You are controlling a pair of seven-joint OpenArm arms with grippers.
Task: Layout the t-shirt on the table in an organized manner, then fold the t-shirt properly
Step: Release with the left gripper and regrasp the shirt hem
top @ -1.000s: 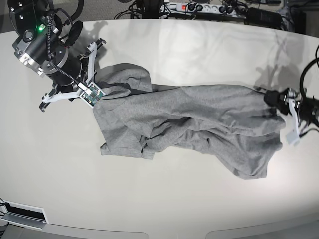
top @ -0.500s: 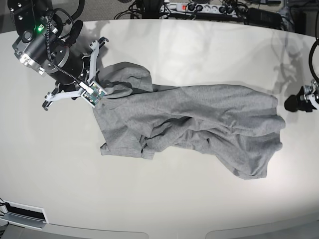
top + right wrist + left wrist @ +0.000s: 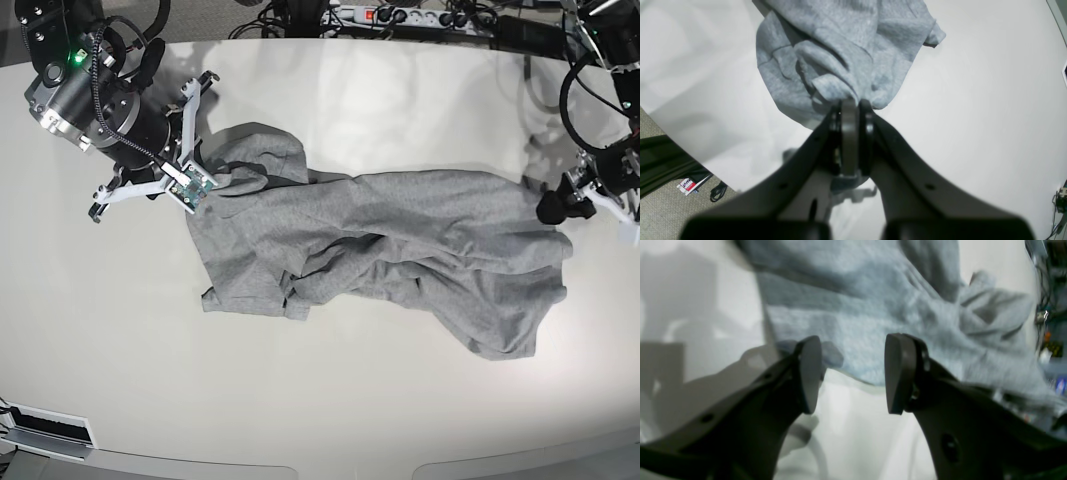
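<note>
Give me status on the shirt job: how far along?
Early. Done: nothing laid out; the t-shirt lies crumpled in a rumpled diagonal across the table. In hand: the right hand is shut on a bunched edge of the fabric; the left hand is open at the opposite edge, with nothing between its fingers. Left: spread it flat, then every fold.

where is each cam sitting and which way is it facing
Left wrist: on the left arm, looking past the open left gripper at the t-shirt hem.
Right wrist: on the right arm, looking down the right gripper, shut on bunched shirt.
Base: overhead, facing down on the table, both arms in view.
All three share the shirt.
</note>
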